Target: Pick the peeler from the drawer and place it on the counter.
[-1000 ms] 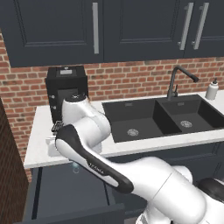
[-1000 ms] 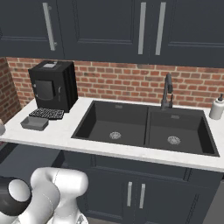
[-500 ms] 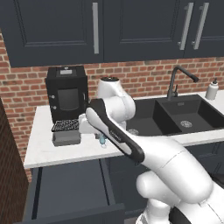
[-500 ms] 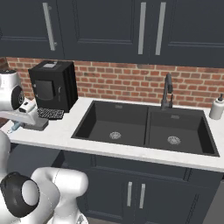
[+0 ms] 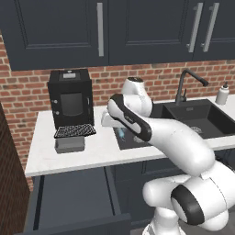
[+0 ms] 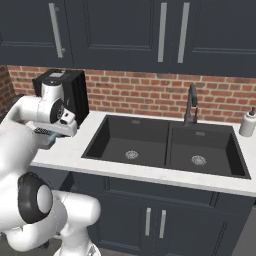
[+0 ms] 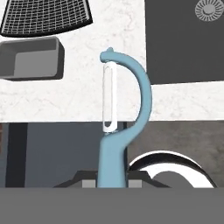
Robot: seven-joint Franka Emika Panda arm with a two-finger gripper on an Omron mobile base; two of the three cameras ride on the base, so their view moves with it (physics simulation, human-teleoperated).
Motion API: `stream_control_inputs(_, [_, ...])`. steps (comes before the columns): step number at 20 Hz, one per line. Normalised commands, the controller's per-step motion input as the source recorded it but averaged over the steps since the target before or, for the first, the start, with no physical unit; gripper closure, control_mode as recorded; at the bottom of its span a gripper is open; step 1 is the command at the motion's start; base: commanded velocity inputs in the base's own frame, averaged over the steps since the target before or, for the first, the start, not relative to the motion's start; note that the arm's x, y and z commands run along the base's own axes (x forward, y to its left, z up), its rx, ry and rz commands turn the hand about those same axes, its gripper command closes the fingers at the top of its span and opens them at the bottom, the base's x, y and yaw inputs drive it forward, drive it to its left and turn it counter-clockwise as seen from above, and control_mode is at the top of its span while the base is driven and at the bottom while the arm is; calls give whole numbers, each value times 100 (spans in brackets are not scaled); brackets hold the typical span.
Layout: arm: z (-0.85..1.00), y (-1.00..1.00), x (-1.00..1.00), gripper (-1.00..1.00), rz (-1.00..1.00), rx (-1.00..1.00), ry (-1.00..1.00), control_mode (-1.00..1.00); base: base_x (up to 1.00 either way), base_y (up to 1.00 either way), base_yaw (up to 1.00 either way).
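Note:
The pale-blue peeler (image 7: pixel 124 127) stands up from between my fingers in the hand view, its looped head over the white counter (image 7: pixel 65 98). My gripper (image 7: pixel 112 180) is shut on its handle. In the left base view the gripper (image 5: pixel 114 125) hangs high above the counter (image 5: pixel 94 149), by the sink's left rim, with the peeler (image 5: pixel 120 133) pointing down. The right base view has the gripper (image 6: pixel 54 137) over the counter's (image 6: pixel 75 152) left end. The dark drawer (image 5: pixel 69 202) stands pulled open below the counter, its inside (image 7: pixel 48 153) showing under the counter's edge.
A black coffee machine (image 5: pixel 69 98) stands at the back left, with its mesh drip tray (image 7: pixel 43 15) and a grey bin (image 7: pixel 30 59) in front of it. The black double sink (image 6: pixel 165 142) with its faucet (image 6: pixel 190 102) lies to the right. A soap bottle (image 6: pixel 247 122) stands far right.
The arm has swung rightward from above the open drawer, across the counter in front of the coffee machine, to the sink's left rim, carrying the peeler.

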Motion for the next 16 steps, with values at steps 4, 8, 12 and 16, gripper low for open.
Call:
stream_control_inputs(4, [-22,1,33,100,0,0,0,-100,0,0,0])
stream_control_inputs(8, [-52,9,9,100,0,0,0,-100,0,0,0])
stream_control_inputs(12, [-71,11,20,100,0,-7,0,-100,0,0,0])
stream_control_inputs(16, [-65,16,19,100,0,-6,0,-100,0,0,0])
